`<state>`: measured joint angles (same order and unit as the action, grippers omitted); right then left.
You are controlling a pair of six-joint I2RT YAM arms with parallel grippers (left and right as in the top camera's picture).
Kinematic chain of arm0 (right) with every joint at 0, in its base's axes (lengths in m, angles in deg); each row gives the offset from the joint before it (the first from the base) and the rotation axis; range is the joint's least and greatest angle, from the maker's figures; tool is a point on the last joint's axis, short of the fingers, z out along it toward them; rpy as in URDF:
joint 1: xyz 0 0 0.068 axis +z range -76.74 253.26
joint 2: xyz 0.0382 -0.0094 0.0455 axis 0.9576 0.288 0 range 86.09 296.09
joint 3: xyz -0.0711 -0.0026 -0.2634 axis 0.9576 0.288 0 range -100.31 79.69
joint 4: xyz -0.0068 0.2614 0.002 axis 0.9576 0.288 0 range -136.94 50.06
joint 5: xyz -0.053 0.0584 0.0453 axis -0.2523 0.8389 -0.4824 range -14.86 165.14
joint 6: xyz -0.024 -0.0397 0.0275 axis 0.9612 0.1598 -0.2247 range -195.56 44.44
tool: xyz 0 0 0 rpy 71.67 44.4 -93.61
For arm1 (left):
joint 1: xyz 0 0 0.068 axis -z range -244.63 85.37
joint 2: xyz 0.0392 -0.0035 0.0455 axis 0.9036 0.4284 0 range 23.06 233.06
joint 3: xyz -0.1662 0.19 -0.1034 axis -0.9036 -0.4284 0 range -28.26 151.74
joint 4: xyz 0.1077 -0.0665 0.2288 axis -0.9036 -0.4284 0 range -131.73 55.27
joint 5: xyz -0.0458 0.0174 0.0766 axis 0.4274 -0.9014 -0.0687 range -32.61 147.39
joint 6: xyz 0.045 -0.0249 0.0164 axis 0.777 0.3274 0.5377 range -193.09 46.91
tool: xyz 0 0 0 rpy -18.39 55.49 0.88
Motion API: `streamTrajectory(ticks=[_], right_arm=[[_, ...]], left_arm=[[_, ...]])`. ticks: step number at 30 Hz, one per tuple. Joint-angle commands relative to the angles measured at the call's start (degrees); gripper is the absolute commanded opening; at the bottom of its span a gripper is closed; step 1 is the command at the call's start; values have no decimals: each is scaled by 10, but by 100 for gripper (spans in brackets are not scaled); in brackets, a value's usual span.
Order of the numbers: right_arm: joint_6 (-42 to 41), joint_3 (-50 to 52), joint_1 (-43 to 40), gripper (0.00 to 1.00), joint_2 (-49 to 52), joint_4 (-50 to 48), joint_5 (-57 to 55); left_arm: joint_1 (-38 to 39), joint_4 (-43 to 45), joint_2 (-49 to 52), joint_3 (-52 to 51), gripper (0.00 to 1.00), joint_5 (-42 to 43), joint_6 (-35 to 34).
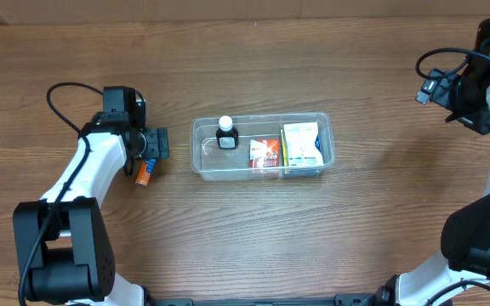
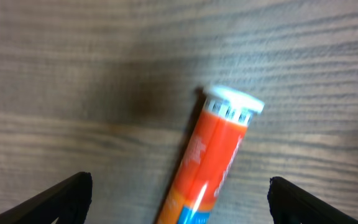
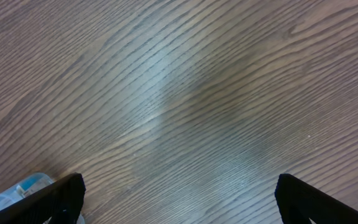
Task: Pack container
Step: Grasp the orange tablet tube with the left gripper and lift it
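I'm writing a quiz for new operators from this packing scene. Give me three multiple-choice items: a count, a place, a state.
1. How many items sit in the container? A one; B three; C five.
2. Where is the orange tube? A in the container; B on the table left of it; C lifted in the air.
3. How is the left pincer? A open; B shut on the tube; C shut on nothing.
Answers: B, a bottle, red box and white box lie inside; B, it lies flat there; A, its fingers stand wide of the tube.
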<state>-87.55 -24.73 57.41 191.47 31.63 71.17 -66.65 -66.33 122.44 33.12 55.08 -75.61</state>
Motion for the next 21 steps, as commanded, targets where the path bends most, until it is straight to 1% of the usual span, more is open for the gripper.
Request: streamTrajectory(ticks=[1,4,8,9,10,11,12,13,17,21], right_arm=[[0,-14,0,100,-19,-2,-4],[0,-14,0,100,-19,-2,-4],[0,-14,0,100,-19,-2,-4],[0,-14,0,100,-19,-2,-4],[0,-14,0,100,-19,-2,-4],[0,-14,0,100,-19,-2,-4],[0,-14,0,100,-19,-2,-4],[0,-14,0,100,-19,-2,-4],[0,-14,0,100,-19,-2,-4],[0,-14,0,100,-19,-2,-4]], left_arm=[[-3,26,31,-6,90,13,78],[-3,32,75,-6,88,28,115],[-3,45,92,-6,88,28,116],[-3,52,92,-6,84,28,116],[-3,55,92,-6,79,28,115],[-3,60,92,-6,68,28,115],[-3,65,92,-6,47,28,115],[-3,69,92,-6,33,28,115],[-2,66,92,-5,18,28,103],[-2,45,92,7,10,28,58]])
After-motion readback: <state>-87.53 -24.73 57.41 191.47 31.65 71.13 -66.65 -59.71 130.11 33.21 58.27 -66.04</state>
